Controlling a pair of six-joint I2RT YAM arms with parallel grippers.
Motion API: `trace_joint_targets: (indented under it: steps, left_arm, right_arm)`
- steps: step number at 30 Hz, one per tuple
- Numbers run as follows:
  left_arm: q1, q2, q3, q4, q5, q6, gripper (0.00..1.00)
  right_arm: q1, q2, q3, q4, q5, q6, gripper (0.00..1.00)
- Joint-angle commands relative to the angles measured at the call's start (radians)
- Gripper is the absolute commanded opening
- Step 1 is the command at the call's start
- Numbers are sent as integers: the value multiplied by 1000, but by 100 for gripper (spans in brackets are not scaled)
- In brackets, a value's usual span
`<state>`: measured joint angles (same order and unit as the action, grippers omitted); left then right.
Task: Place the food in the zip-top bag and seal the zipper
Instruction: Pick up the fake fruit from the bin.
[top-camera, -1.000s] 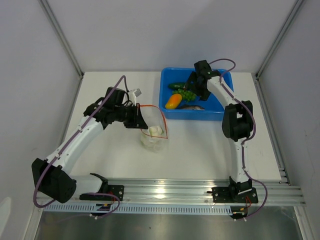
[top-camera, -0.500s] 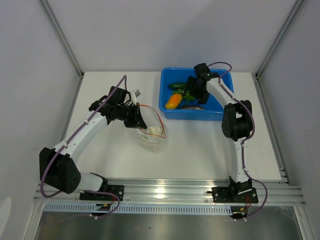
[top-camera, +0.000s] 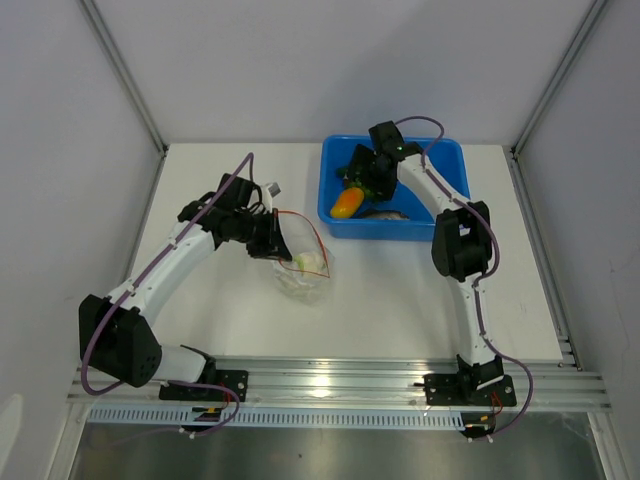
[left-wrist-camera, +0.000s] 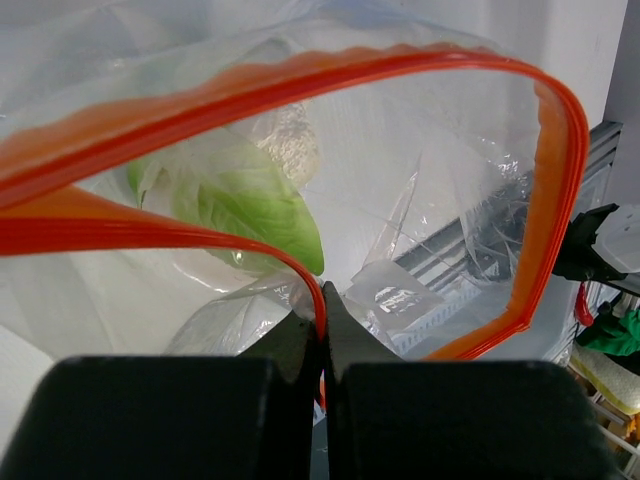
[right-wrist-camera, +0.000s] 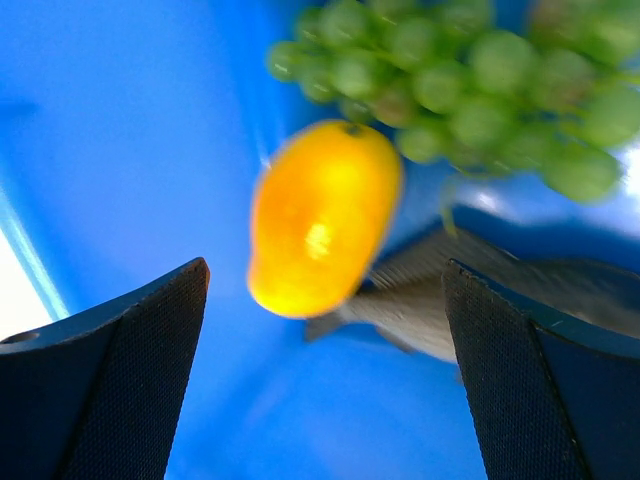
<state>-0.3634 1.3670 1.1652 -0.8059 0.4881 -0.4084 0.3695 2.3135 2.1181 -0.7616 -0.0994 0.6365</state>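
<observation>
Clear, crinkly zip-top bag (top-camera: 303, 268) of thin transparent film, lying on the white table (top-camera: 400, 300) left of centre, its mouth held open in a wide loop. The zipper (left-wrist-camera: 300, 85), a narrow ribbed orange-red plastic strip, outlines that loop. Inside, against the wrinkled film, sits a toy cauliflower (left-wrist-camera: 250, 200): a granular white head wrapped in smooth pale green leaves.

The left gripper (left-wrist-camera: 322, 312), with black matte fingers, has its jaws pressed together on the near run of the zipper, pinching the strip and film between them.

To the right, close to the bag, stands a glossy blue plastic bin (top-camera: 440, 225) with a flat floor. It holds a smooth orange-yellow oval mango (right-wrist-camera: 320, 215), a bright green cluster of small round pea-like beads (right-wrist-camera: 470, 90) just beyond it, and a grey ribbed fish-shaped toy (right-wrist-camera: 480, 300) beside and partly under the mango.

The right gripper (right-wrist-camera: 325, 270) hangs over the bin with its jaws spread wide, one textured black finger on either side of the mango and touching nothing.
</observation>
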Motion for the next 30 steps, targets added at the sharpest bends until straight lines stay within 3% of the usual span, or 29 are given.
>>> trace_joint_targets:
  steps: [1, 13, 21, 25, 30]
  left_arm:
    - [6, 1, 27, -21, -5, 31, 1]
    - [6, -23, 25, -35, -11, 29, 1]
    - [6, -22, 30, -33, -9, 26, 1]
    - [6, -29, 24, -33, -16, 26, 1]
    - [6, -37, 4, -24, -19, 33, 1]
  right_arm:
    - [17, 64, 89, 22, -5, 26, 99]
    - [34, 149, 151, -10, 27, 75, 98]
    - [37, 199, 198, -5, 21, 98, 89]
    - [34, 198, 191, -1, 12, 100, 82]
    - [28, 193, 174, 16, -20, 111, 53]
